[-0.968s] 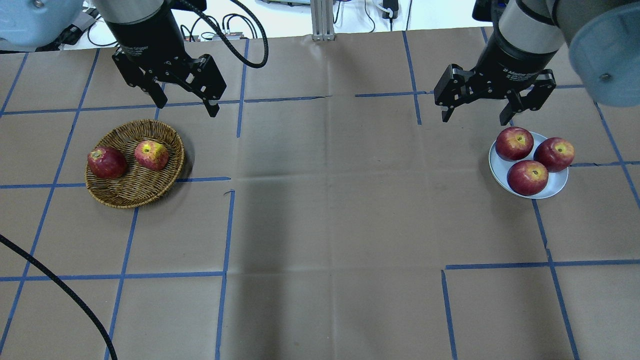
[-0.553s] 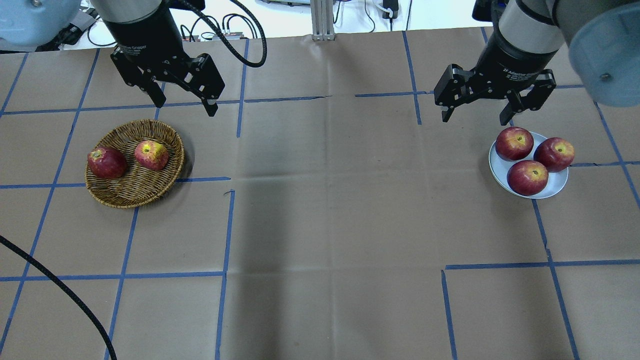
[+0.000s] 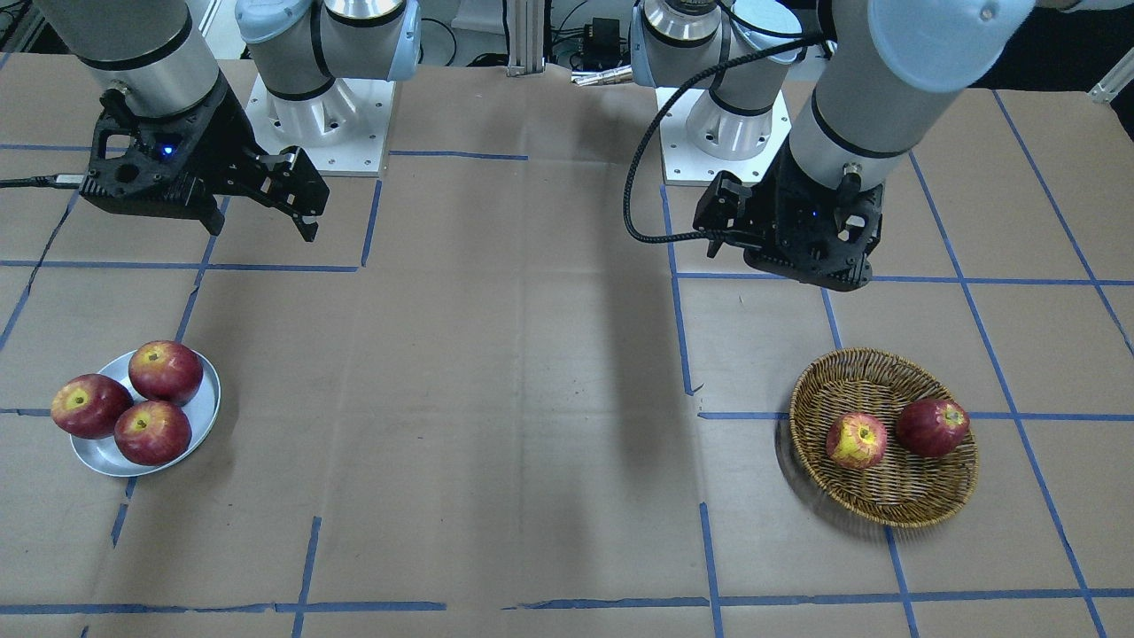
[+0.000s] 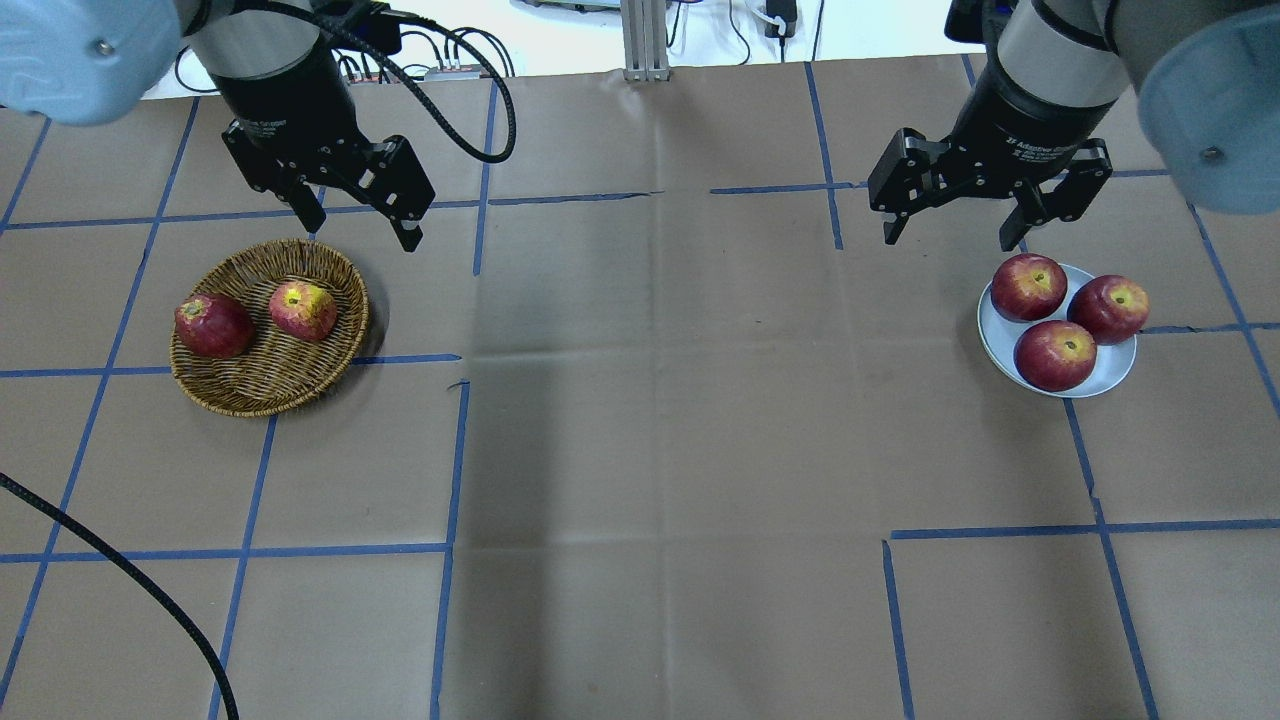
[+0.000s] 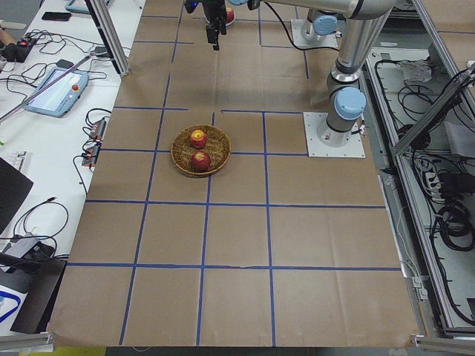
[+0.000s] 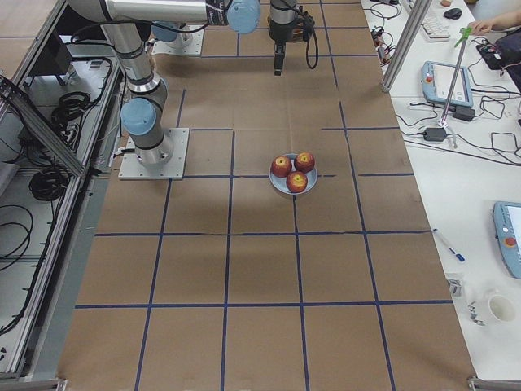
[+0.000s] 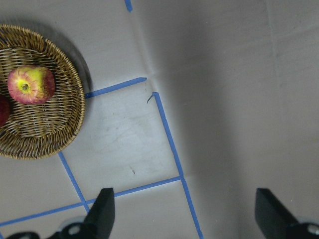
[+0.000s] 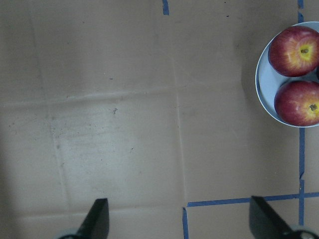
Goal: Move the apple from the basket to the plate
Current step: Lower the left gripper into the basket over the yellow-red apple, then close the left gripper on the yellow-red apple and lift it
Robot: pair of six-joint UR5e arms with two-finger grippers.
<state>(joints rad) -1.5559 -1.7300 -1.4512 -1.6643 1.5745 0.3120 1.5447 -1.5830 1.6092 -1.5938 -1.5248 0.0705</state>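
Now that your left gripper [image 4: 360, 228], jaws open and empty, has edged toward the upper-left basket [image 4: 262, 407], the yellow-patched apple [image 4: 303, 310] looks next for pickup.

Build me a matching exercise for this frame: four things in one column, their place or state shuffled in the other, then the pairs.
1. yellow-patched apple
2. dark red apple
3. plate
4. left end effector

A. open, holding nothing
B. in the basket, on its side toward the table's middle
C. carries three red apples
D. in the basket, on its outer side

Pairs: 1-B, 2-D, 3-C, 4-A
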